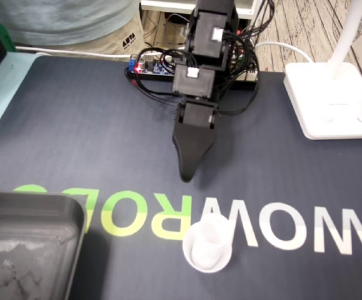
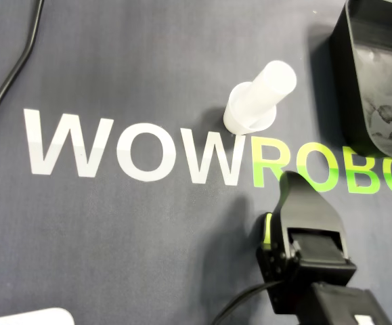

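Fixed view: gripper (image 1: 187, 177) hangs apart from white cup (image 1: 208, 245), tip aimed at it; seemingly only one tip shows, so clenched or released cannot be told.

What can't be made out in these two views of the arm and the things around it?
Gripper: only one pointed tip shows in both views, so open or shut cannot be told.
Black tray: cut by the bottom-left edges in the fixed view, the right edge overhead.
White lamp: stem leaves the fixed view's top edge; head unseen.
White plastic tube: pale and blurred; its contents cannot be told.
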Tool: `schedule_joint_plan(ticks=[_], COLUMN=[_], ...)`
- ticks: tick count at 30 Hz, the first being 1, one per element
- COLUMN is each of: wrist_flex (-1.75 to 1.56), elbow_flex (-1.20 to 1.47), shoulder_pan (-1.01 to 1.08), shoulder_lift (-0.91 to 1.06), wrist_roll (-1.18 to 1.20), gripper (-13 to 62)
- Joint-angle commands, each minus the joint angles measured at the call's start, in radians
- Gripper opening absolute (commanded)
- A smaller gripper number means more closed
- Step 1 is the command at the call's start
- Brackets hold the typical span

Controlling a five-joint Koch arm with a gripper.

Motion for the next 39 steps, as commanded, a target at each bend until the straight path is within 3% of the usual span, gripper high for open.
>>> schedule_joint_plan(ticks=[1,29,33,39], wrist_flex=[-0.009,-0.011,-0.049,-0.416], elbow_flex=[0.044,-0.365,-0.457,-0.492], shoulder_pan=[0.002,0.017,0.018,0.028], shoulder_lift=[0.078,0.002,-0.066,-0.229], wrist_roll=[0.002,-0.057,-0.178,-0.52], gripper=[33.7,32.8,32.8,32.6])
